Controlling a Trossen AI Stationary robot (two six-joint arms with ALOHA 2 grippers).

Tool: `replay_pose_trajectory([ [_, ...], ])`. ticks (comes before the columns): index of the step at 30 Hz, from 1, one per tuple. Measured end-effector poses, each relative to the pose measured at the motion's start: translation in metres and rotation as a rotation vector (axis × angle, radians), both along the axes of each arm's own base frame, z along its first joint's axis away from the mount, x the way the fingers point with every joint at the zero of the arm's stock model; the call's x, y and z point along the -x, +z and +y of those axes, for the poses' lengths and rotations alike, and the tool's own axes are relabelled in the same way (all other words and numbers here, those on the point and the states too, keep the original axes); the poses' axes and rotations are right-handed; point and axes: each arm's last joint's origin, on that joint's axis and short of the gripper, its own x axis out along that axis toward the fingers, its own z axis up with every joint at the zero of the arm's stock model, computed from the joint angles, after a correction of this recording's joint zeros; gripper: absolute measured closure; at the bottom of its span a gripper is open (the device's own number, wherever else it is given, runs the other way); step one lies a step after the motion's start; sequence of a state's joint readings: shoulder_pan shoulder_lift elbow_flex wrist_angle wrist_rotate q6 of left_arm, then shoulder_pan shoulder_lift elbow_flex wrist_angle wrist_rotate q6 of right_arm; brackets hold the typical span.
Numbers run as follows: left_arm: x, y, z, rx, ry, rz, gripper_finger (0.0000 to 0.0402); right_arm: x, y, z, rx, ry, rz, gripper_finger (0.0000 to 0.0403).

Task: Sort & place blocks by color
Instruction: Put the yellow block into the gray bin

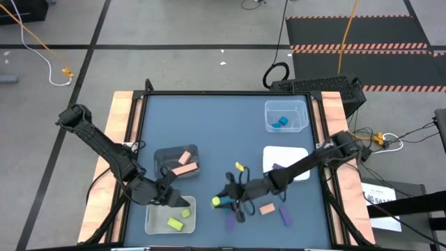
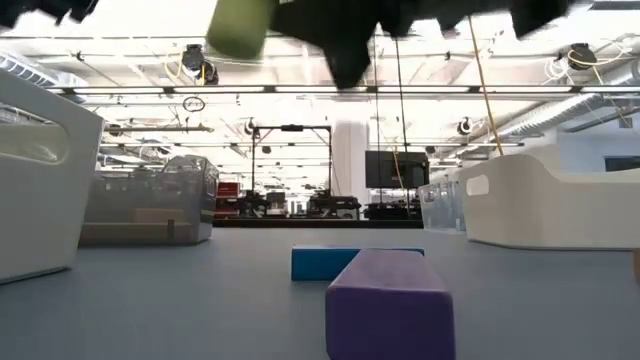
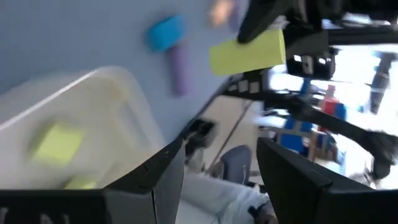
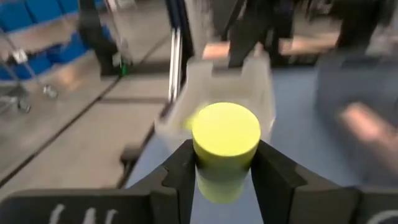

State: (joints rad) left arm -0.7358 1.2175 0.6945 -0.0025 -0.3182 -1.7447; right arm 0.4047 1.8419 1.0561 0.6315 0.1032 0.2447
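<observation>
- Holding a yellow-green cylinder (image 4: 225, 144) between its two fingers, the right gripper (image 1: 221, 202) hangs above the table (image 1: 223, 125), between the clear bin (image 1: 171, 217) and the loose blocks.
- The left gripper (image 1: 171, 197) stands over the clear bin's rim, its fingers (image 3: 155, 180) apart and holding nothing.
- Inside this bin lie two yellow-green blocks (image 1: 179, 219).
- Salmon blocks (image 1: 185, 162) rest in the dark bin (image 1: 175, 163), blue blocks (image 1: 280, 123) in the far clear bin (image 1: 286, 116).
- A purple block (image 2: 390, 300) and a blue block (image 2: 330, 262) lie on the table near the right gripper.
</observation>
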Motion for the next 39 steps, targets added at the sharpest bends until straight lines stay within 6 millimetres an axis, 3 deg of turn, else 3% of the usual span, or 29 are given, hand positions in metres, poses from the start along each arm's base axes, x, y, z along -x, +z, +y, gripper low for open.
replay_pose_trajectory([
  [10, -0.023, 0.030, 0.015, -0.510, 0.034, -0.458, 0.0201, 0.027, 0.110, -0.059, 0.055, -0.117, -0.325, 0.0290],
  [16, -0.038, 0.046, 0.039, -0.905, 0.100, -0.595, 0.0201, 0.048, 0.147, -0.082, 0.007, -0.173, -0.432, 0.0291],
  [20, -0.047, 0.056, 0.058, -1.107, 0.151, -0.658, 0.0201, 0.052, 0.151, -0.088, -0.065, -0.189, -0.409, 0.0288],
  [27, -0.061, 0.058, 0.091, -1.089, 0.186, -0.671, 0.0201, 0.050, 0.139, -0.092, -0.038, -0.202, -0.289, 0.0284],
  [39, -0.063, 0.044, 0.093, -1.121, -0.022, -0.621, 0.0201, 0.047, 0.120, -0.114, -0.069, -0.287, -0.078, 0.0283],
])
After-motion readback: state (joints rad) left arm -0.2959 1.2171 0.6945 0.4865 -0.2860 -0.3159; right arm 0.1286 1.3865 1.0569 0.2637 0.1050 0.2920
